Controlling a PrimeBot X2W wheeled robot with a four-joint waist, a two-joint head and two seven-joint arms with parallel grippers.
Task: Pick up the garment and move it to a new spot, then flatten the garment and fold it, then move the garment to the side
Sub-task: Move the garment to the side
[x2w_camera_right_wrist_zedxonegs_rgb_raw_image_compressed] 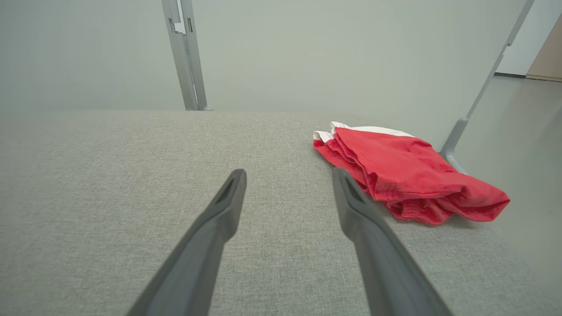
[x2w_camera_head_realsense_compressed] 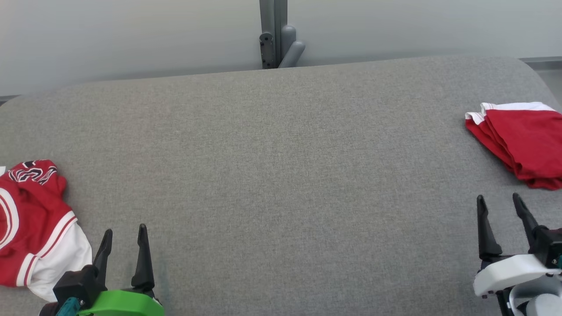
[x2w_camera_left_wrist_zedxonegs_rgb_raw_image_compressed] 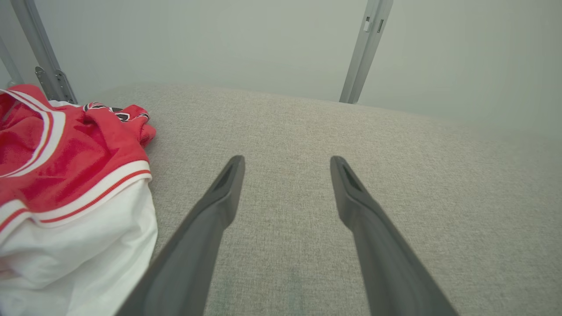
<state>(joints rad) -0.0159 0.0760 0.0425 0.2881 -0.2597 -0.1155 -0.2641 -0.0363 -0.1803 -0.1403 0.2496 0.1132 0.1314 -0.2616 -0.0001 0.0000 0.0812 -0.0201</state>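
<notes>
Item 1. Padded grey table [x2w_camera_head_realsense_compressed: 281,175], middle bare.

Item 2. Crumpled jersey [x2w_camera_head_realsense_compressed: 35,219], red with white bands and a white panel. It lies bunched at the table's left edge, just beside the left gripper but not touching it. Judged to be the garment in hand: not yet lifted, spread or folded.

Item 3. Folded garment [x2w_camera_head_realsense_compressed: 522,140], red with a white edge. It sits in a layered stack at the far right of the table, near the right gripper. It looks like a finished piece set aside.

Item 4. Left gripper [x2w_camera_head_realsense_compressed: 125,229], fingers well apart, holding nothing, above bare cloth.

Item 5. Right gripper [x2w_camera_head_realsense_compressed: 498,197], fingers well apart, holding nothing.

Item 6. Grey post [x2w_camera_head_realsense_compressed: 274,35] behind the table's far edge.

Progress: for the jersey every step appears open: pick up, move, flatten, fold, set aside.

Unclear: the head view cuts off the jersey at its left border and the folded garment at its right border. The jersey's printed lettering is too creased to read. What kind of garment the folded one is cannot be told.
</notes>
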